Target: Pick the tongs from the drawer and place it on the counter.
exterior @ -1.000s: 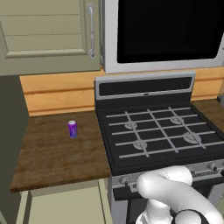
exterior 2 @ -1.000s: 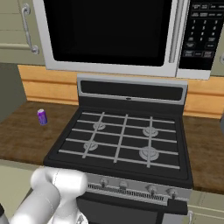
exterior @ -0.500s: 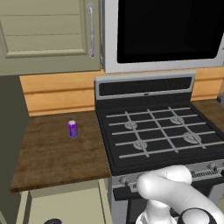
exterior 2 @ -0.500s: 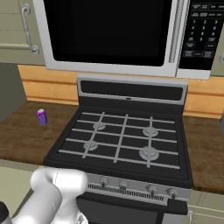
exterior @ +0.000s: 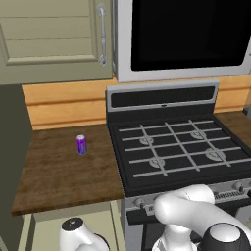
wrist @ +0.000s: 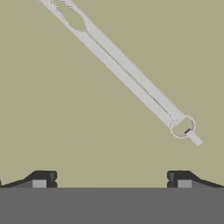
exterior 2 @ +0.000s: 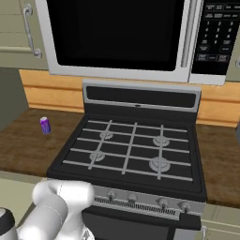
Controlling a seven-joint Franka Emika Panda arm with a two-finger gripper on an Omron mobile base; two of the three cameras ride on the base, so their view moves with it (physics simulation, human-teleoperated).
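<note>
Hovering with the gripper [wrist: 111,178] spread wide, both dark fingertips [wrist: 41,178] apart at the bottom of the hand view, clasping nothing. Looking straight down on the pale olive floor of the drawer [wrist: 57,118]. Lying flat beyond the fingertips, the tongs [wrist: 127,72]: running diagonally from the upper left corner down toward the lower right, ringed end nearest the right fingertip yet clear of it, untouched. Sitting above and mostly right of the midpoint between the fingers, not between them.

Reaching low in the left base view, with the white arm bending down in front of the stove [exterior: 181,152] toward the open drawer below the counter [exterior: 63,171]. Standing upright on the dark wood counter, a small purple can [exterior: 81,144], well left of the burners. Farther back, hanging above the range, a microwave [exterior 2: 126,37], with an olive cabinet door [exterior: 54,39] beside it.
</note>
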